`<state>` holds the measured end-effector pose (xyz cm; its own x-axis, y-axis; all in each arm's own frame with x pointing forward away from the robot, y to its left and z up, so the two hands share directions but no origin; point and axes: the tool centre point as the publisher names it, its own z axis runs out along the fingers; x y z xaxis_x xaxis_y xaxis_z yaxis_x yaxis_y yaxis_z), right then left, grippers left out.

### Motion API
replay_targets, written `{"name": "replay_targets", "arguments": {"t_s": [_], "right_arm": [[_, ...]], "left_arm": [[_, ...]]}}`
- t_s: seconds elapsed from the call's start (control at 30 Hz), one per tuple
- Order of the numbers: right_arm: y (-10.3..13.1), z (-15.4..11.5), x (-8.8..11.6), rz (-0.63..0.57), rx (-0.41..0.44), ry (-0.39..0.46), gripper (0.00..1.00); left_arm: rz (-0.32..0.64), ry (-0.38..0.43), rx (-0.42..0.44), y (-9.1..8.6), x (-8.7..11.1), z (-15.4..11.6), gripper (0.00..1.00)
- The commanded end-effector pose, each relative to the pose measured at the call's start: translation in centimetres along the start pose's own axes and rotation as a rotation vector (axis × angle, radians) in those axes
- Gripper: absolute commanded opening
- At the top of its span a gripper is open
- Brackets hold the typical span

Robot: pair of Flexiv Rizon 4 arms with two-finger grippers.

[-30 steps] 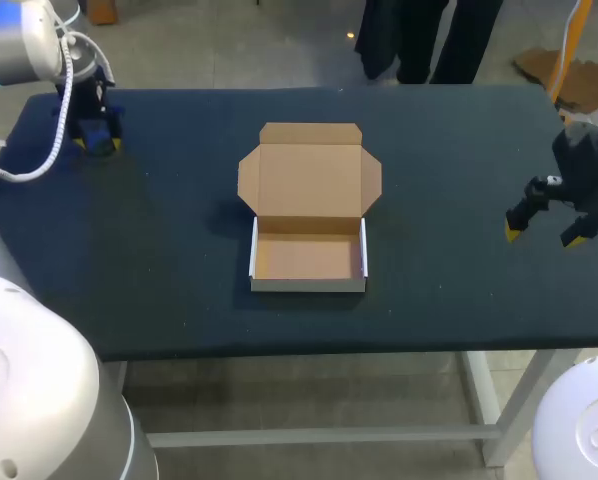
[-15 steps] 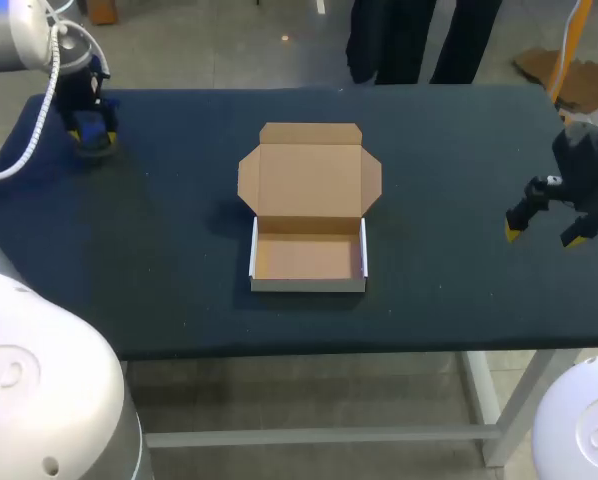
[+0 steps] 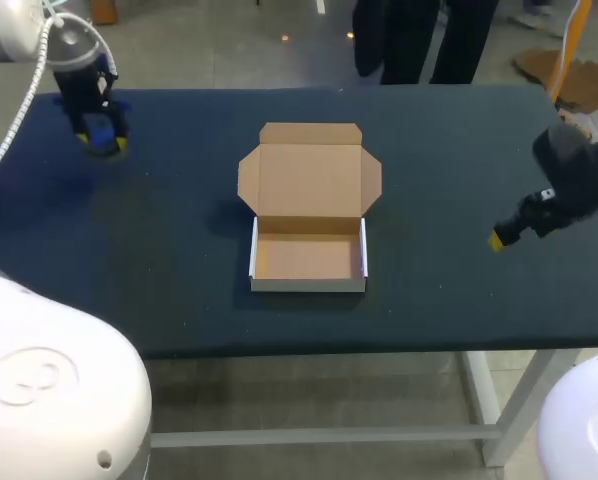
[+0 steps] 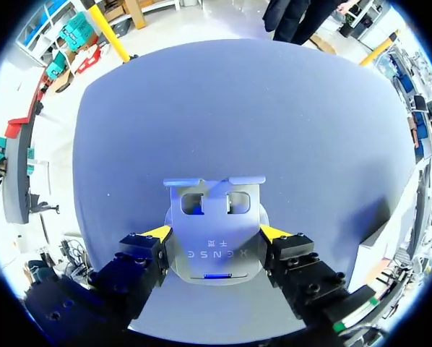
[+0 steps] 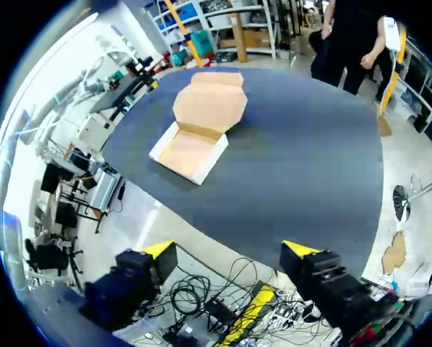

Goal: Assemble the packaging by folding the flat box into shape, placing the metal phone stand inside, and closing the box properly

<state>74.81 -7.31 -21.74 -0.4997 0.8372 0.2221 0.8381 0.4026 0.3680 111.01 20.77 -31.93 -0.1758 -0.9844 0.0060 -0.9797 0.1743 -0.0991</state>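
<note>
Sitting in the middle of the dark table (image 3: 179, 300), the box (image 3: 309, 215) is folded up into a shallow tray with white outer walls and a brown inside. Its lid lies open and flat on the tray's far side, the side flaps and the tuck flap spread out. The left gripper (image 3: 100, 138) is at the table's far left corner, well apart from the box, pointing down at the surface. Its wrist view shows the metal phone stand (image 4: 214, 217) clamped between the yellow fingertips (image 4: 158, 232), one tip pressed to each side edge of the plate. The stand's two cut-out windows and its bent lip lie ahead of the fingers. The stand hangs clear above the table. The right gripper (image 3: 499, 238) is over the right side of the table, near the edge, level with the tray and well apart from it (only one yellow tip shows from the head view). From its own wrist view the fingers stand spread wide, with the box well ahead of them, its open lid on the side turned away from the gripper.
</note>
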Motion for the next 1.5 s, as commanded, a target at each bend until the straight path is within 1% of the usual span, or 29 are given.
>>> {"name": "replay_targets", "arguments": {"t_s": [0.03, 0.1, 0.17, 0.27, 0.3, 0.37, 0.53, 0.63, 0.73, 0.93, 0.97, 1.03, 1.07, 1.13, 1.2, 1.23, 1.4, 1.47, 1.5], "right_arm": [[-1.3, 0.1, 0.2, -0.371, -0.083, 0.098, 1.00], [-1.7, 0.7, 0.3, -0.428, -0.052, 0.080, 1.00], [-1.9, 1.0, 0.5, -0.458, -0.068, 0.102, 1.00], [-2.3, 1.4, 0.5, -0.487, -0.087, 0.110, 1.00], [-2.4, 1.5, 0.5, -0.494, -0.080, 0.108, 1.00], [-2.6, 2.3, 0.4, -0.497, -0.038, 0.083, 1.00], [-2.6, 2.3, 0.4, -0.497, -0.038, 0.083, 1.00], [-2.6, 2.3, 0.4, -0.497, -0.038, 0.083, 1.00], [-2.6, 2.3, 0.4, -0.497, -0.038, 0.083, 1.00], [-2.6, 2.3, 0.4, -0.497, -0.038, 0.083, 1.00], [-2.5, 2.9, 0.5, -0.512, -0.028, 0.071, 1.00], [-2.2, 4.1, 0.4, -0.520, -0.043, 0.088, 1.00], [-2.0, 5.1, 0.2, -0.530, -0.012, 0.075, 1.00], [-1.5, 6.0, 0.4, -0.549, -0.034, 0.092, 1.00], [-0.9, 7.0, 0.2, -0.572, -0.031, 0.081, 1.00], [-0.5, 7.3, 0.2, -0.575, -0.047, 0.078, 1.00], [0.9, 8.6, 0.2, -0.583, -0.033, 0.063, 1.00], [1.2, 9.2, 0.2, -0.582, -0.047, 0.066, 1.00], [1.3, 9.3, 0.3, -0.587, -0.049, 0.054, 1.00]], "left_arm": [[0.021, -0.026, 0.139, 5.7, 1.9, -3.8, 0.00], [0.043, -0.021, 0.142, 6.6, 2.7, -4.4, 0.00], [0.055, -0.021, 0.145, 7.5, 3.5, -4.9, 0.00], [0.067, -0.016, 0.147, 8.7, 4.5, -5.6, 0.00], [0.069, -0.017, 0.148, 9.0, 4.9, -5.8, 0.00], [0.083, -0.012, 0.144, 9.7, 5.6, -6.2, 0.00], [0.099, -0.023, 0.150, 11.1, 7.3, -7.1, 0.00], [0.111, -0.021, 0.152, 11.8, 7.9, -7.6, 0.00], [0.144, -0.031, 0.155, 12.6, 9.0, -7.8, 0.00], [0.206, -0.020, 0.153, 13.9, 11.5, -8.1, 0.00], [0.219, -0.011, 0.147, 14.2, 12.0, -8.2, 0.00], [0.227, -0.015, 0.148, 14.6, 12.5, -8.3, 0.00], [0.240, -0.013, 0.143, 14.9, 13.0, -8.4, 0.00], [0.248, -0.017, 0.143, 15.2, 13.5, -8.6, 0.00], [0.259, -0.012, 0.139, 15.5, 13.9, -8.7, 0.00], [0.263, -0.014, 0.140, 15.6, 14.2, -8.8, 0.00], [0.277, -0.013, 0.137, 15.8, 14.9, -8.8, 0.00], [0.280, -0.012, 0.135, 15.8, 15.1, -8.7, 0.00], [0.280, -0.012, 0.134, 15.7, 15.1, -8.7, 0.00]]}}
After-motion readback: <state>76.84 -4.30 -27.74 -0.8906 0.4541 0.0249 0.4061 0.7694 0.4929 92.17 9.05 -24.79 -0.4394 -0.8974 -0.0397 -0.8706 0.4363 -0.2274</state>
